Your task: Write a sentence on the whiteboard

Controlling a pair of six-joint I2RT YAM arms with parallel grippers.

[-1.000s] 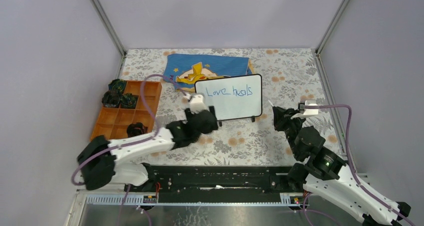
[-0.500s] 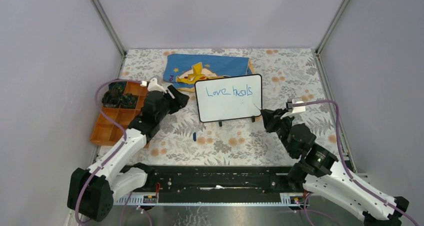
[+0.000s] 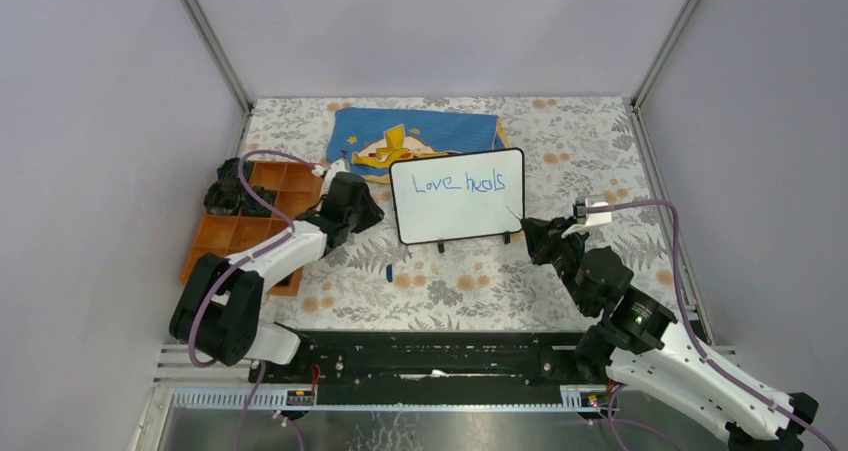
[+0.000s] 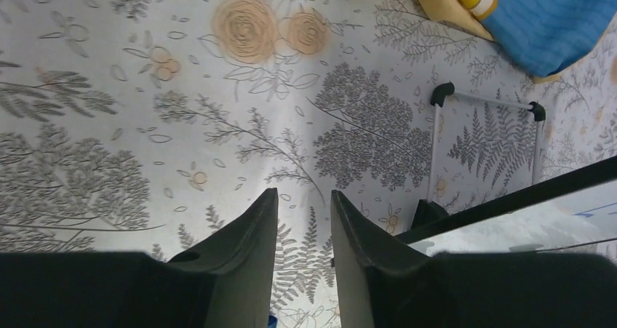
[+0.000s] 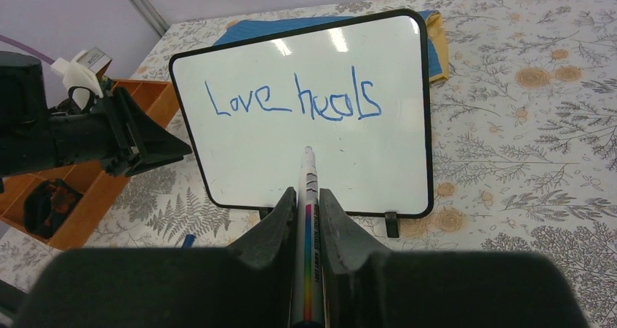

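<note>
Item, whiteboard [image 3: 460, 211]: stood mid-table before the blue cloth [image 3: 420, 131], its sentence [image 3: 458, 182] reading only "Love heals". My left fingers [image 4: 247, 248], slightly apart and empty, had withdrawn from its left edge. My right fingers [image 5: 273, 233], clamped on the marker [image 5: 307, 197], had advanced toward it, so I judged a last word still owed.

Plain pale-lilac walls [image 3: 100, 121]; metal corner posts [image 3: 212, 43]; floral-print tablecloth [image 3: 585, 141]; soft even light.
</note>
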